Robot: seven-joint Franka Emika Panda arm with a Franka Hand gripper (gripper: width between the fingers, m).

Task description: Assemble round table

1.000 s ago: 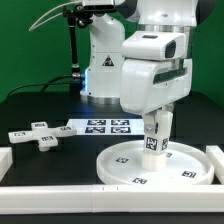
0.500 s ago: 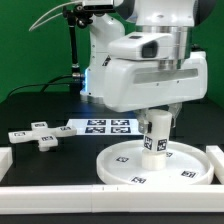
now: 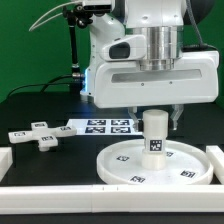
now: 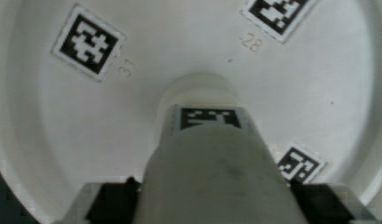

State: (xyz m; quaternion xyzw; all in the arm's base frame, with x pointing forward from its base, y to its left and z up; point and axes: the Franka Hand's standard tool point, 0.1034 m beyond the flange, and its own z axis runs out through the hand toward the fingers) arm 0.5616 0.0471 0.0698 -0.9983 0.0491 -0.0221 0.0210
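The large round disc (image 3: 120, 172) lies flat at the front right of the table, tags on its face. The short thick cylinder leg (image 3: 155, 138) stands upright on the disc's middle. My gripper (image 3: 155, 113) reaches straight down and is shut on the leg's upper end. In the wrist view the leg (image 4: 209, 150) runs down to the disc (image 4: 161, 60), with my gripper (image 4: 209, 200) around it and a dark finger pad (image 4: 113, 198) pressed against each side. The small cross-shaped base (image 3: 38, 134) lies apart on the black table, at the exterior view's left.
The marker board (image 3: 100, 126) lies flat behind the disc. White border blocks run along the front (image 3: 90, 202), the left (image 3: 5, 158) and the right (image 3: 216, 156). The arm's base (image 3: 100, 70) stands behind.
My hand has turned about its vertical axis while staying shut on the leg. The leg has turned with it and stands straighter on the disc.
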